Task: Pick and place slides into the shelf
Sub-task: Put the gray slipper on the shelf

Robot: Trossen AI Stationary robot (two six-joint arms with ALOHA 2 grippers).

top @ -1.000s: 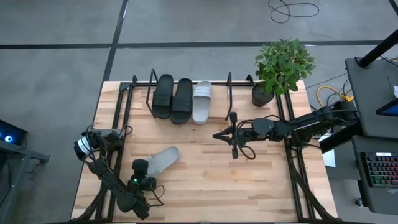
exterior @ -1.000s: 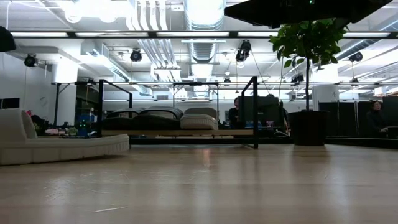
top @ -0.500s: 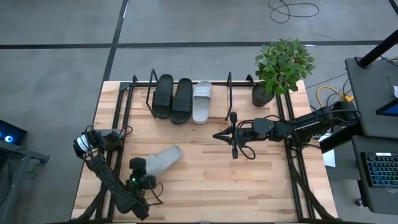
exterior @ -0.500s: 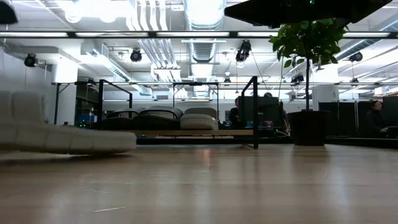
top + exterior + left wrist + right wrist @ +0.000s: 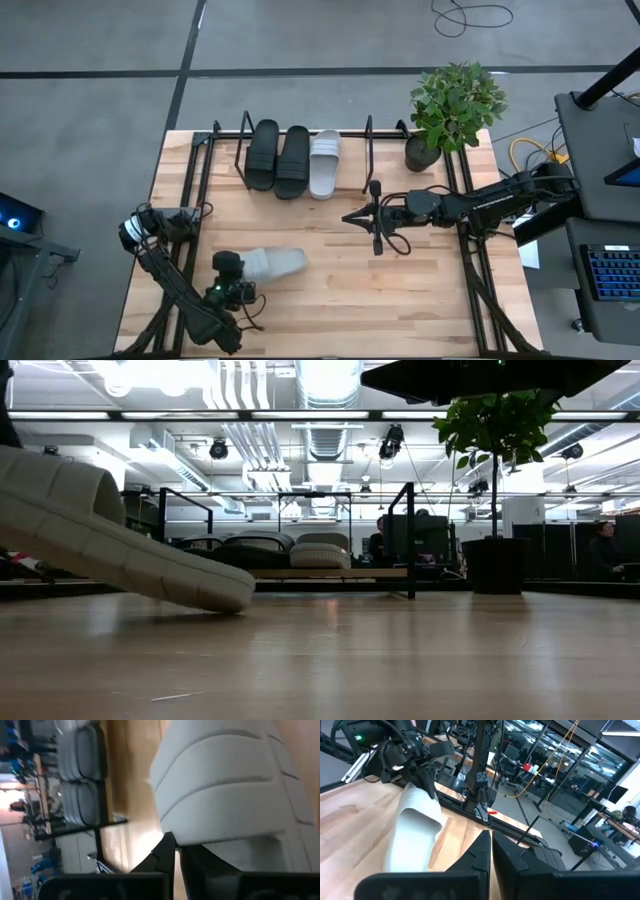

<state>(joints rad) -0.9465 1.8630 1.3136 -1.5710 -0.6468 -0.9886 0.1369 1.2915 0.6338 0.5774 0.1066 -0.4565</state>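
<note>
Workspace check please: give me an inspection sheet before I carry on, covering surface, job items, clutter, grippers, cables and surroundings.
Surface: light wooden table, bare over most of its middle.
Job's things: shelf at the far edge holds two black slides and one light grey slide side by side. A fourth light grey slide is off the shelf, tilted, toe end raised, heel end near the table.
Clutter: potted plant at the far right corner.
Grippers: left gripper shut on the fourth slide's toe end; right gripper shut, idle, mid-table right.
Cables: black cable loop by the right arm; cables on the floor.
Surroundings: grey floor, keyboard at right; people in the room behind.
</note>
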